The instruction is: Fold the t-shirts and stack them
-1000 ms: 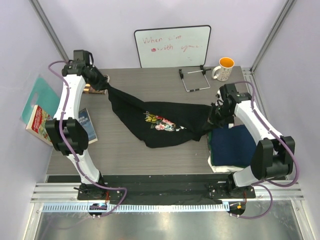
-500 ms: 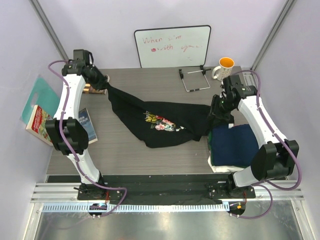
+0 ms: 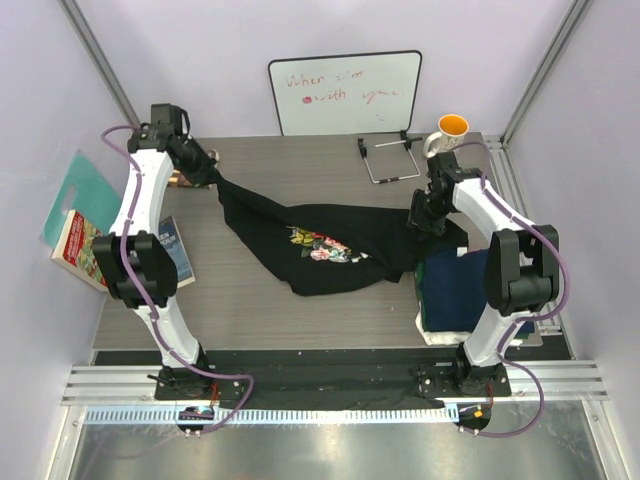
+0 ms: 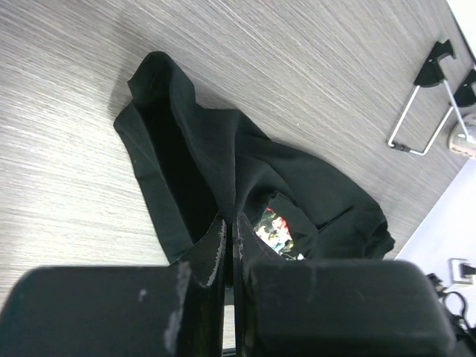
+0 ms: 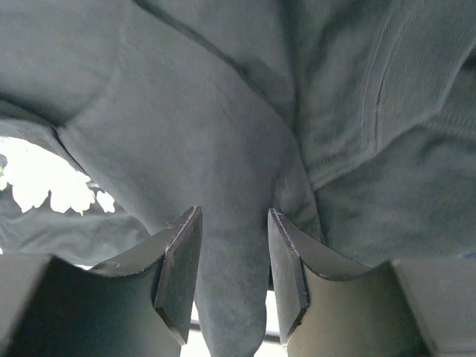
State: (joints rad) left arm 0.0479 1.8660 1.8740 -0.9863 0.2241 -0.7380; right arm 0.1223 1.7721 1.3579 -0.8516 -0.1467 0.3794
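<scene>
My left hand [image 3: 207,172] clenched on the black t-shirt [image 3: 300,265] corner, far left; shirt runs left-right across the counter [image 3: 300,165] to my right hand [image 3: 424,216], released, straddling its right edge beside the navy shirt [image 3: 462,292]

— Where to look for the large black cloth t-shirt with floral print [image 3: 270,225]?
— Spread crumpled across the middle of the grey wooden table [image 3: 300,165], print up, far-left corner raised.
— And the folded navy cloth t-shirt [image 3: 455,290]?
— Stacked on a folded white one [image 3: 432,336], at the table's near right corner.
</scene>
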